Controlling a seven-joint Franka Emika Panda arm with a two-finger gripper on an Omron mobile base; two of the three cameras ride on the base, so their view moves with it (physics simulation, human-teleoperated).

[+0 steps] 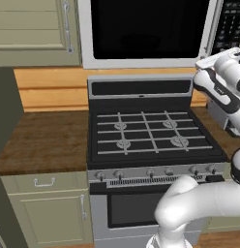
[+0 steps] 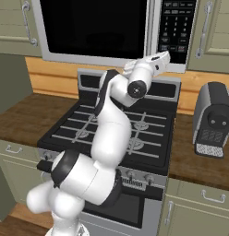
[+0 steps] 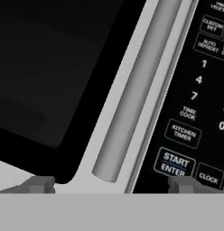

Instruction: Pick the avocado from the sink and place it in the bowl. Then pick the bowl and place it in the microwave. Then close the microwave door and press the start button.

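Spread wide, two-finger dark gripper [image 3: 111, 184] close before white-framed microwave door [image 3: 50, 76], shut; one fingertip [image 3: 184, 184] just under black keypad's START button [image 3: 174, 163], possibly touching.

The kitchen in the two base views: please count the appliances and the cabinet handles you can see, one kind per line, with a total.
White-framed microwave with black window: 1
Black-and-steel gas stove: 1
Grey and black coffee machine: 1
Grey metal cabinet handles: 6
Total: 9
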